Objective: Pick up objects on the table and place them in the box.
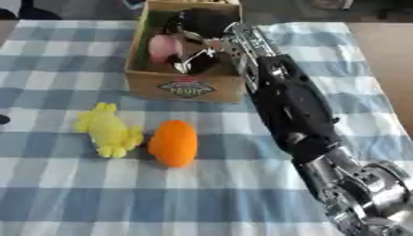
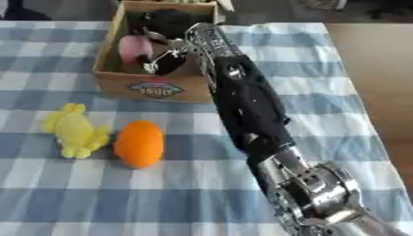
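The robot's right hand [image 1: 196,51] was reaching down into the cardboard box [image 1: 184,88] at the far side of the checked tablecloth [image 1: 97,193], and its fingers were curled around a pink thing [image 1: 165,48] inside the box. A yellow soft toy [image 1: 108,130] and an orange egg-shaped thing [image 1: 174,143] lay on the cloth in front of the box, just beside each other. The left hand did not show.
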`<act>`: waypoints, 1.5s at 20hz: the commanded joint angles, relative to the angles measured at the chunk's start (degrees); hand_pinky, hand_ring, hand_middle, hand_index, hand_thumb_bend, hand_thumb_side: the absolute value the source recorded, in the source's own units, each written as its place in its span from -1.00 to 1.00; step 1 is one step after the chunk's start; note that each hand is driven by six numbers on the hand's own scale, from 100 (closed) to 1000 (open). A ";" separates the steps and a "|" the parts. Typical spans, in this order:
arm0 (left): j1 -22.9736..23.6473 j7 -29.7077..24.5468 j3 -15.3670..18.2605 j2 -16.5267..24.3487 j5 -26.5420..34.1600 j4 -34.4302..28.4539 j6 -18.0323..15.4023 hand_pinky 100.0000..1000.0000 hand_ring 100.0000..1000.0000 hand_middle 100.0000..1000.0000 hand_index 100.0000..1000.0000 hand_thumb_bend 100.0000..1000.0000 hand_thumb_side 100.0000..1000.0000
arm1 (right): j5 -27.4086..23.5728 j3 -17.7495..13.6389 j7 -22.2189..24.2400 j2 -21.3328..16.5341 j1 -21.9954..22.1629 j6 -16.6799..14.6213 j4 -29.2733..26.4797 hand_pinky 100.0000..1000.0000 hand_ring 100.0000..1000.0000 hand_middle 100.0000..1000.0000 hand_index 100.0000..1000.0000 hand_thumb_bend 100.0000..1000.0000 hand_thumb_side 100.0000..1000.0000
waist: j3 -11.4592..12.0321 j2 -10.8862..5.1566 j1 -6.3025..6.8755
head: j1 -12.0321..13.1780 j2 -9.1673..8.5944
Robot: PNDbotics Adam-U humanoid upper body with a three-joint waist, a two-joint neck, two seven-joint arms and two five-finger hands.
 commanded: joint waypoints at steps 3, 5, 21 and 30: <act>-0.11 -0.35 -0.08 0.52 0.10 -0.97 -0.04 -0.22 0.43 0.31 0.52 -1.00 0.51 | -2.26 -0.74 2.44 -0.08 -2.68 -0.17 -0.77 0.65 0.80 0.45 0.80 -1.00 0.15 | -0.01 -1.19 0.28 | -0.32 -0.73; -0.14 -0.44 -0.14 0.47 0.16 -0.97 -0.01 -0.22 0.43 0.31 0.52 -1.00 0.51 | -2.75 -0.96 3.47 -0.12 -3.18 0.08 -0.82 0.67 0.85 0.48 0.84 -0.81 0.28 | 0.02 -1.20 0.24 | -0.37 -0.86; -0.02 -0.59 -0.13 0.46 0.28 -0.97 0.08 -0.22 0.43 0.32 0.52 -1.00 0.51 | -8.47 -1.59 8.51 -3.23 -4.38 -1.31 -1.76 0.78 1.00 0.58 0.91 -0.63 0.24 | -0.10 -1.27 0.30 | -0.79 -0.45; 0.25 -0.23 0.16 0.55 0.17 -0.97 0.17 -0.22 0.43 0.32 0.52 -1.00 0.51 | -31.34 4.36 11.71 -9.00 -3.63 -5.18 -11.31 0.77 0.96 0.52 0.86 -0.88 0.44 | -0.78 -1.77 0.17 | 0.48 0.50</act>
